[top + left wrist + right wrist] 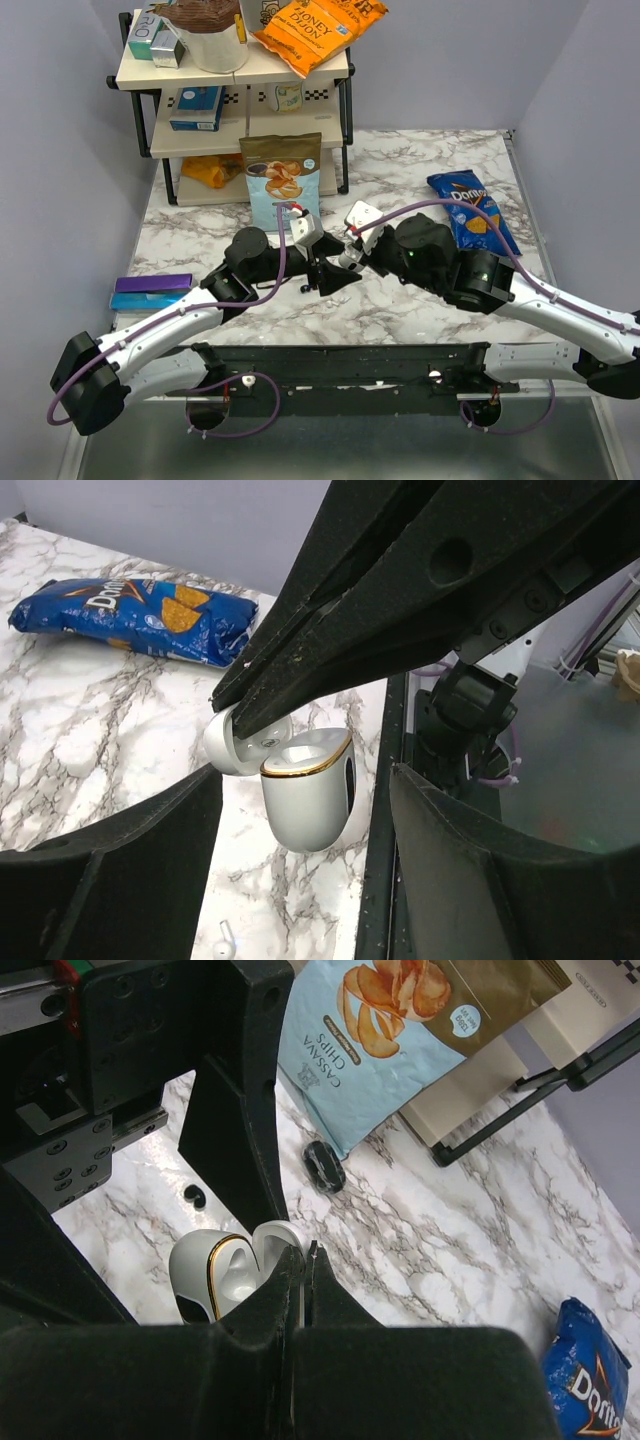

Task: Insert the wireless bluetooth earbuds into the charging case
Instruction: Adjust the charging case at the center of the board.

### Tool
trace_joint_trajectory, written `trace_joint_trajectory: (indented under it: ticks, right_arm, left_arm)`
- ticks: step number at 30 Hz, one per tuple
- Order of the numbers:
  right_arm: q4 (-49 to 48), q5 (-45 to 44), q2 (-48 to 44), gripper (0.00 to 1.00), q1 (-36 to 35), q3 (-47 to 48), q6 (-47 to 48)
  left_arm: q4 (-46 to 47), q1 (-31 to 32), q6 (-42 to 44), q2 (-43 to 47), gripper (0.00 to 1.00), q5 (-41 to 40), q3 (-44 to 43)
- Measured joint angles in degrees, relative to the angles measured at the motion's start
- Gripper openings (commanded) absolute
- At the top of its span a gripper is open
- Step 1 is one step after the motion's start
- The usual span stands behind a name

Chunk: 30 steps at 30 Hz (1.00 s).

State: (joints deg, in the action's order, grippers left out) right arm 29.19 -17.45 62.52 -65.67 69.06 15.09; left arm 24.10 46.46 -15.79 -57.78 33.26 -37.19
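Note:
A white charging case with a gold rim (305,800) hangs open above the marble; it also shows in the right wrist view (205,1275). My right gripper (305,1255) is shut on its flipped-up lid (272,1242) and reaches in from above in the left wrist view (235,705). My left gripper (305,780) is open, its jaws wide on either side of the case without touching it. A tiny black bud (195,1196) lies on the marble to the left of the case. A small white stemmed earbud (222,942) lies on the marble below the case. Both grippers meet mid-table (335,268).
A larger black oval case (323,1165) lies by the cassava chips bag (283,180). A blue Doritos bag (470,210) lies at the right. A shelf rack (235,100) with snacks stands at the back left. A purple box (150,290) lies at the left edge.

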Motion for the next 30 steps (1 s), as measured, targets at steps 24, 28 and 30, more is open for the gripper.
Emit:
trace_joint_trajectory:
  ticks: [24,28,30]
  right_arm:
    - [0.0,-1.3,0.6,0.01,-0.8,0.0,0.7]
    - [0.0,-1.3,0.7,0.01,-1.0,0.0,1.2]
    - [0.0,-1.3,0.7,0.01,-1.2,0.0,1.4]
  left_arm:
    - [-1.3,-0.2,1.5,-2.4,0.33,1.9,-1.6]
    - [-1.6,-0.2,1.4,-2.5,0.13,2.4,-1.6]
    - [-1.6,-0.2,1.5,-2.5,0.08,2.5,-1.6]
